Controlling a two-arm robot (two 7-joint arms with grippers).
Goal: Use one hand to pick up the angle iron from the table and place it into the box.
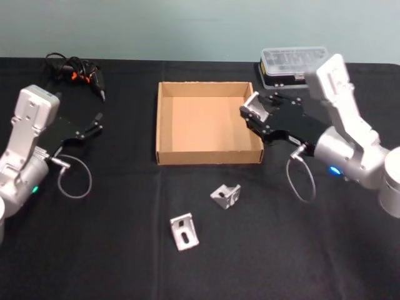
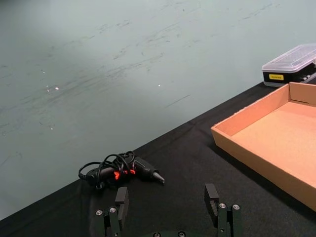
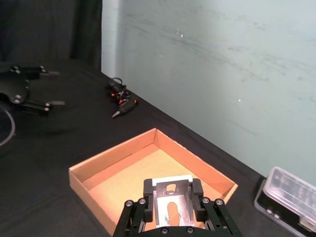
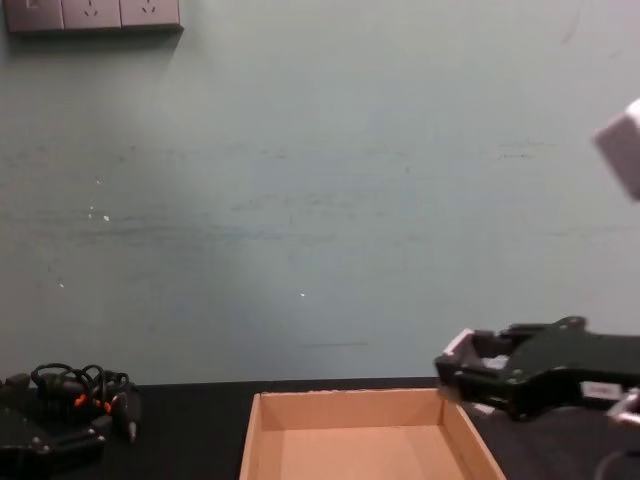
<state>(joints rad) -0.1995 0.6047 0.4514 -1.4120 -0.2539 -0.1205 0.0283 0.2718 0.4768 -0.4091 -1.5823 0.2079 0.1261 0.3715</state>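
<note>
Placement step: left gripper [image 1: 98,123] idles spread over the table [image 1: 112,250] at left, box [image 1: 209,155] sits centre, and right gripper [image 1: 250,114] clenches an angle iron [image 3: 172,202] above the box's right wall, so I judge next: shift inward, lower, release.

**Cardboard, metal, cloth**

I am seeing the box [image 1: 200,125] showing matt cardboard and the table [image 1: 112,250] wearing a dull black, cloth-like surface. The angle iron [image 3: 180,200] is gleaming as smooth metal between the right gripper [image 3: 172,185]'s matt black fingers [image 3: 197,190]. The case [image 1: 292,65] is shining at its clear plastic lid.
</note>
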